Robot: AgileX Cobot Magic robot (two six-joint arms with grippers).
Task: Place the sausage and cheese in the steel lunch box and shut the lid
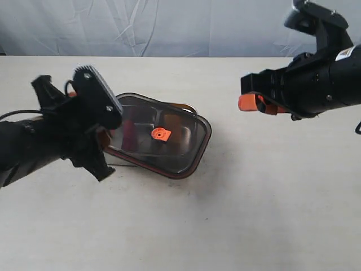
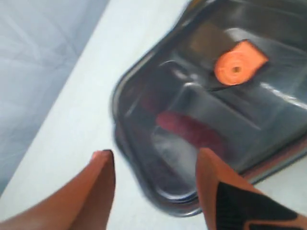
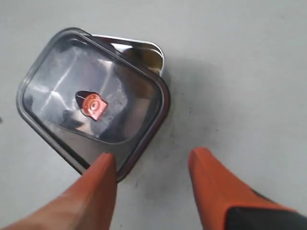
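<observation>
Looking through the left wrist view, I see my left gripper (image 2: 154,153) with its orange fingers (image 2: 103,184) spread wide and nothing pinched between them. They straddle one rounded corner of the lid (image 2: 225,110), one finger over the bare table and the other over the dark plastic. That picture is blurred, so I cannot tell whether either finger touches the lid. The lid lies on top of the steel lunch box (image 3: 152,52) but sits skewed: in the right wrist view one shiny corner of the box pokes out from under it. Its orange tab (image 1: 161,134) faces up at the centre. Through the smoky plastic I make out the sausage (image 2: 192,130) as a red streak inside the box, at the end near my left gripper. The cheese I cannot pick out in any view. My right gripper (image 1: 254,103) hangs off to the right, well apart from the box, jaws wide and empty, with the pale table (image 1: 254,214) showing between its fingers
</observation>
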